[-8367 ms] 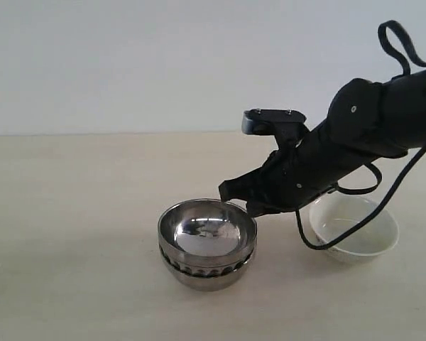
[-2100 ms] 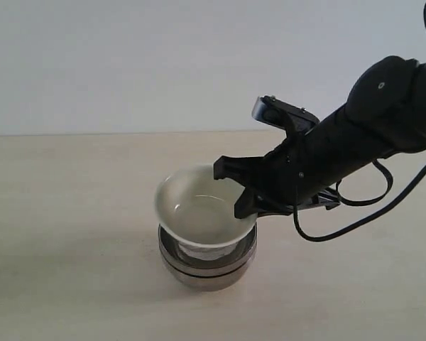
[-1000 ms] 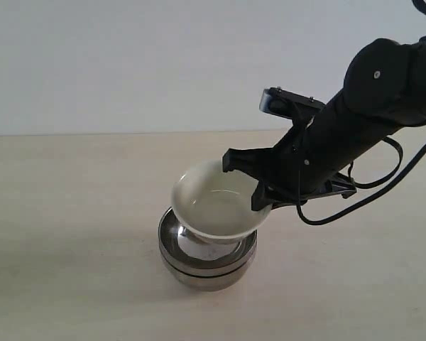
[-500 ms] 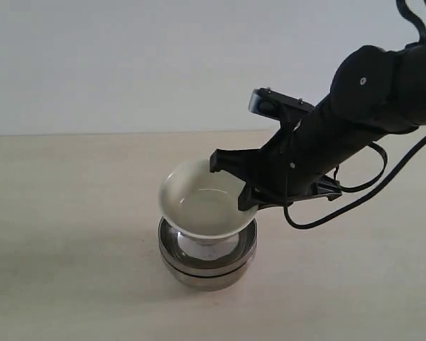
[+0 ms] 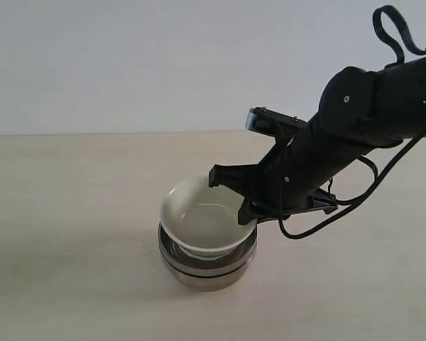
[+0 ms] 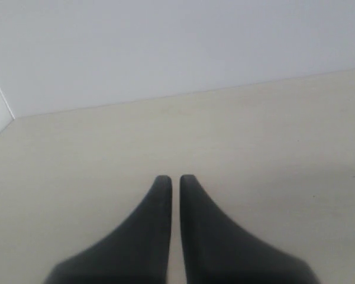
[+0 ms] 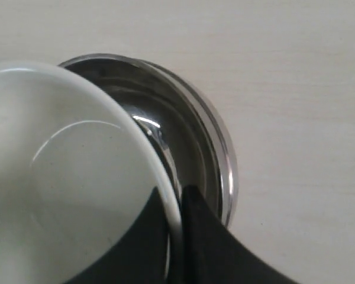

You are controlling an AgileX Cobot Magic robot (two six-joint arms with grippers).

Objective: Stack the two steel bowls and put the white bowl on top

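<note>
The two steel bowls (image 5: pixel 207 268) sit nested as one stack at the table's middle front; their shiny rim (image 7: pixel 225 160) also shows in the right wrist view. The white bowl (image 5: pixel 202 220) is held with only its base in the top steel bowl, tilted slightly. My right gripper (image 5: pixel 247 210) is shut on the white bowl's right rim, one finger inside and one outside (image 7: pixel 176 198). The white bowl (image 7: pixel 65 177) fills much of the right wrist view. My left gripper (image 6: pixel 173 177) is shut on nothing over bare table, out of the exterior view.
The pale wooden table (image 5: pixel 71 213) spreads all around the stack under a plain white wall. The black right arm with its looping cable (image 5: pixel 341 206) reaches in from the right.
The white bowl, held by my right gripper, has come down from a tilted hover above the steel stack and now has only its base in the top steel bowl. The left gripper shows no change.
</note>
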